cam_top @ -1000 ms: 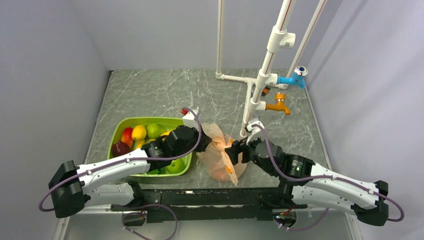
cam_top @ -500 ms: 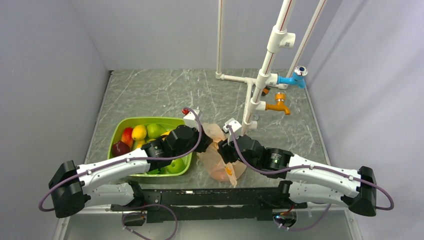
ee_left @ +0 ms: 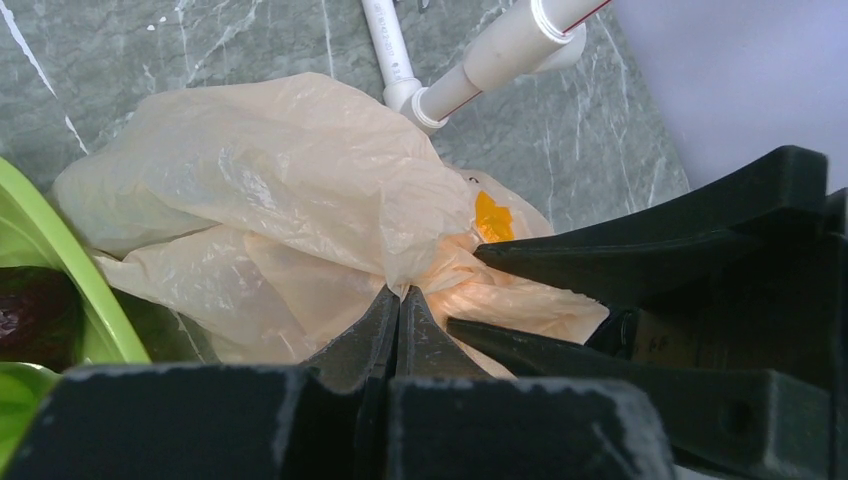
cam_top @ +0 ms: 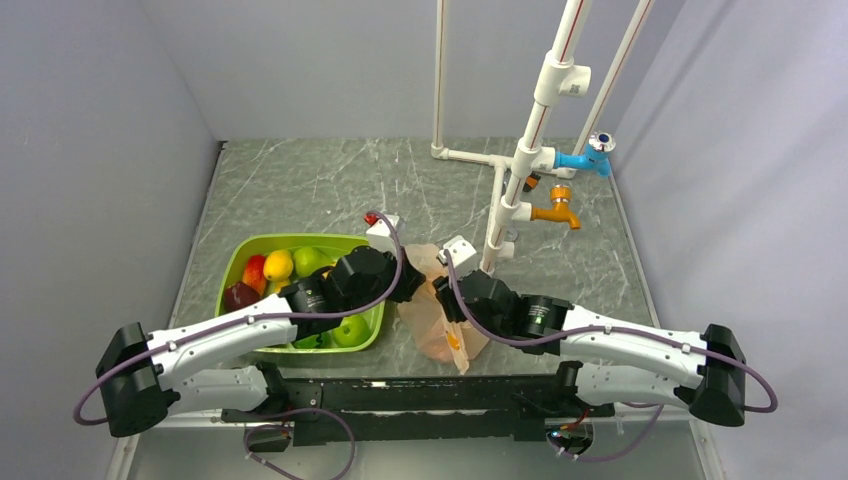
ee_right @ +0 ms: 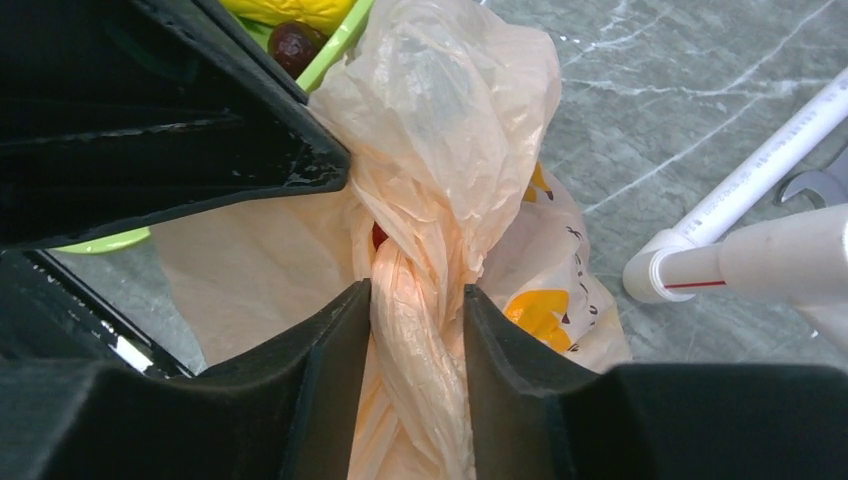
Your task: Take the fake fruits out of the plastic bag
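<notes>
The peach-orange plastic bag (cam_top: 441,336) lies crumpled on the table between the green tub and the pipe stand. My left gripper (cam_top: 412,287) is shut on a pinched fold of the bag (ee_left: 270,170), its jaws pressed together (ee_left: 399,292). My right gripper (cam_top: 447,300) sits close beside it, its jaws (ee_right: 417,300) closing round a twisted rope of the bag (ee_right: 450,120). A small red spot (ee_right: 380,236) of a fake fruit shows through the film. The other fake fruits in the bag are hidden.
The green tub (cam_top: 232,268) with several fruits stands left of the bag, under my left arm. A white pipe frame (cam_top: 498,215) with a blue tap (cam_top: 585,160) and an orange tap (cam_top: 556,212) stands just behind the bag.
My right arm has shifted slightly left and down, bringing its gripper closer to the left gripper. The left gripper has held still.
</notes>
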`<state>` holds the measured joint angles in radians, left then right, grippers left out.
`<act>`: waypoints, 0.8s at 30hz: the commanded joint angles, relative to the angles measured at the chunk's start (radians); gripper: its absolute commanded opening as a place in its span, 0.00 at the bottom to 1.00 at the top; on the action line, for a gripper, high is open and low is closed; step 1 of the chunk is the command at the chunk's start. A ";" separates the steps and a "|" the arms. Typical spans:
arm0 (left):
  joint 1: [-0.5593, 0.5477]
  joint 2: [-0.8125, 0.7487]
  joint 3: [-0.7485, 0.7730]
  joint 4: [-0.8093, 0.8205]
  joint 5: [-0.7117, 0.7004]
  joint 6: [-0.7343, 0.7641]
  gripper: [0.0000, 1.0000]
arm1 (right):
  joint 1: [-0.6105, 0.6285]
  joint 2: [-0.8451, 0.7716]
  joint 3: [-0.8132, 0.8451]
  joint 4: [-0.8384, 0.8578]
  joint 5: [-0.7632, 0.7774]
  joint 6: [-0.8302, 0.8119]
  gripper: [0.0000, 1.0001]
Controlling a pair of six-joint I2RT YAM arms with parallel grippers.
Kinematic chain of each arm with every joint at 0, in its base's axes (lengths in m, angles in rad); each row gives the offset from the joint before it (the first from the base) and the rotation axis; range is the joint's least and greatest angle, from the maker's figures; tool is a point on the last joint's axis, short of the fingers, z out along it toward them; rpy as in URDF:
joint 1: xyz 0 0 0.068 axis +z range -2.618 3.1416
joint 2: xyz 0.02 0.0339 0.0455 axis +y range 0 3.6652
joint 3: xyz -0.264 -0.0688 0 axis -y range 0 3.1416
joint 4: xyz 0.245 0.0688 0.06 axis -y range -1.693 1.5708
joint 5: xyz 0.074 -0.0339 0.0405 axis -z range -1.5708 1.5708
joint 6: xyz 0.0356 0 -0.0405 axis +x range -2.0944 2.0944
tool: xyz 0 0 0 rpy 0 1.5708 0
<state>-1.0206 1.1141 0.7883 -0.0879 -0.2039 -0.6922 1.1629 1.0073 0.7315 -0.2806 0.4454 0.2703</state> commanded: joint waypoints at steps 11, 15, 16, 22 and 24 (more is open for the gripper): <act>0.001 -0.121 -0.051 0.008 -0.116 -0.055 0.00 | 0.000 -0.204 -0.103 0.000 0.179 0.140 0.04; 0.000 -0.161 -0.074 -0.036 -0.182 -0.087 0.00 | -0.002 -0.353 -0.165 -0.034 0.245 0.232 0.00; 0.001 -0.170 -0.093 -0.033 -0.194 -0.096 0.00 | -0.001 -0.396 -0.182 -0.040 0.256 0.247 0.00; 0.001 -0.212 -0.180 -0.019 -0.204 -0.152 0.00 | -0.004 -0.663 -0.263 -0.036 0.316 0.293 0.00; 0.000 -0.214 -0.169 -0.003 -0.158 -0.111 0.00 | -0.002 -0.696 -0.284 0.017 0.281 0.235 0.00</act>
<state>-1.0309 0.9199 0.6125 -0.0883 -0.3363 -0.8265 1.1675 0.3843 0.4778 -0.3000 0.6582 0.5407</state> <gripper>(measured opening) 0.012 0.087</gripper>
